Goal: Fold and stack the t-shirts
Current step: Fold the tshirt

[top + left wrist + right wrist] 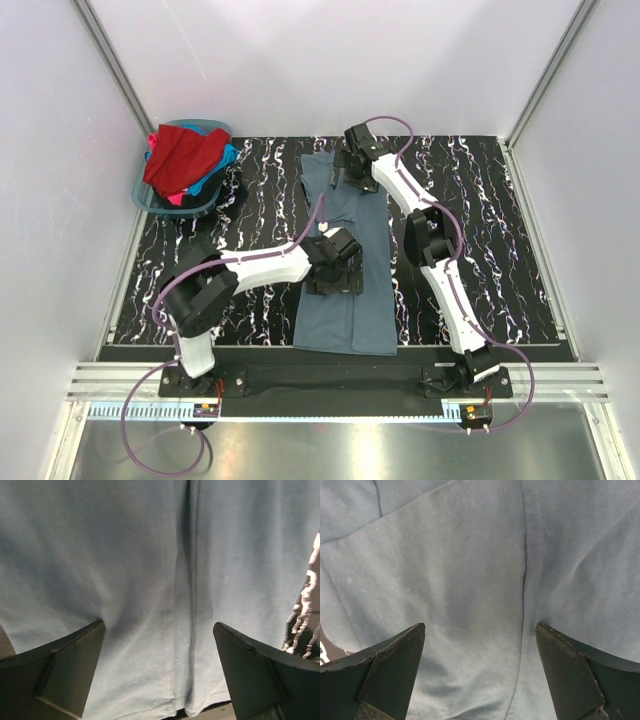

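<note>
Slate grey-blue t-shirt [345, 305] lies flat mid-table [480, 250] as a long narrow strip. Long axis runs near-to-far, with the broad end at the near edge. Left gripper [159, 630] hangs over its middle, right gripper [480, 627] over the far end. Both spread wide, holding nothing. For the crosswise fold, I judge: pinch all layers, carry the end over squarely. Other tees [182, 158] sit in the basket [148, 203], far left.

Marbled black table [480, 230], grey-blue t-shirt [350, 320], teal basket [148, 200]
</note>
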Motion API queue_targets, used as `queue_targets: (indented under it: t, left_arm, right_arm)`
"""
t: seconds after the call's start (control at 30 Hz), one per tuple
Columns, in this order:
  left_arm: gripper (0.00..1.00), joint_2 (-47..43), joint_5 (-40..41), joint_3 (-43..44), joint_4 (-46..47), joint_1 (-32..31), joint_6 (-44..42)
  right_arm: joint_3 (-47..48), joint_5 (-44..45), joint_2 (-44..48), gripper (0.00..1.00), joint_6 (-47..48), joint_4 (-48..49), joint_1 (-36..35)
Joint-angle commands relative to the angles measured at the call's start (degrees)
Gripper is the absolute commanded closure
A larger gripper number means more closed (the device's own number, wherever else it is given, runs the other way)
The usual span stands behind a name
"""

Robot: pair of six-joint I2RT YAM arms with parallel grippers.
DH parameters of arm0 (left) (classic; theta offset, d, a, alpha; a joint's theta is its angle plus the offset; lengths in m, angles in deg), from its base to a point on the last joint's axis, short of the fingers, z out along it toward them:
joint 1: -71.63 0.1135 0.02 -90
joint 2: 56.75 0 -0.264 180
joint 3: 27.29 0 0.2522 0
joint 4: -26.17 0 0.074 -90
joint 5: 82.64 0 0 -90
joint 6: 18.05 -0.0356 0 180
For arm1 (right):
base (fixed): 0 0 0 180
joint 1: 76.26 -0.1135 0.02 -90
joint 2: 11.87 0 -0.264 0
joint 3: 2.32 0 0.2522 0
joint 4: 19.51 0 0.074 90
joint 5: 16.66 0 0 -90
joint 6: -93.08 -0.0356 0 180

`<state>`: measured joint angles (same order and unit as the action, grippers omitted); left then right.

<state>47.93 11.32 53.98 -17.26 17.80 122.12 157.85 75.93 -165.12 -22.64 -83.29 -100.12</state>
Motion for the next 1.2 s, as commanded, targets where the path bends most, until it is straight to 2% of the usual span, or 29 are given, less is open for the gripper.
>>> queue_targets:
  t: [0.0,0.13,0.27,0.5,0.63,0.77,0.87,0.97,1.0,1.03,1.07,1.13,1.17]
  left_arm:
    - [0.01,0.52,-1.51,-3.07,3.48,0.56,2.73]
    - [0.01,-1.32,0.08,-6.15,4.61,2.23,3.44]
    - [0.01,0.78,-1.42,-4.58,4.71,2.76,1.16]
    - [0.01,-0.35,0.51,-2.82,1.64,3.55,-2.26]
    - [0.01,-4.39,0.17,-0.10,-2.04,3.64,-7.01]
    - [0.01,-14.38,0.16,3.94,-6.70,3.81,-14.65]
    - [0.01,-21.15,-1.93,4.31,-10.49,6.17,-16.51]
    - [0.01,-28.19,-8.87,-1.40,-9.79,10.47,-14.76]
    - [0.01,-29.96,-10.19,-4.46,-9.71,11.54,-13.71]
    - [0.01,-31.72,-12.12,-5.97,-9.36,12.59,-13.18]
    - [0.01,-34.78,-12.84,-9.29,-9.27,14.78,-11.95]
    - [0.01,-38.91,-16.77,-12.82,-8.31,17.07,-10.37]
    - [0.01,-40.16,-18.80,-14.75,-7.34,19.17,-8.88]
  right_arm:
    - [3.26,1.02,-2.66,0.00,0.93,0.89,-0.31]
    - [6.51,1.19,-5.21,0.00,0.58,1.85,-0.31]
    - [11.08,0.84,-8.20,0.00,0.05,3.00,-0.14]
    - [11.27,-0.39,-5.75,0.00,-0.48,4.49,-0.14]
    - [10.83,-1.80,3.62,0.00,-0.13,4.40,0.12]
    - [9.34,-3.56,15.94,0.00,1.28,4.32,1.00]
    - [1.54,-3.47,27.19,0.00,0.84,4.14,1.79]
    - [-12.33,-3.73,38.44,0.00,-1.26,3.53,3.28]
    - [-21.34,-4.25,41.42,0.00,-2.57,3.61,3.64]
    - [-26.47,-5.91,47.28,0.00,-3.28,3.53,3.99]
    - [-37.49,-6.80,50.30,0.00,-4.07,3.79,4.69]
    - [-48.44,-9.95,59.32,0.00,-6.18,3.70,5.22]
    - [-59.20,-11.36,62.25,0.00,-7.15,3.79,5.40]
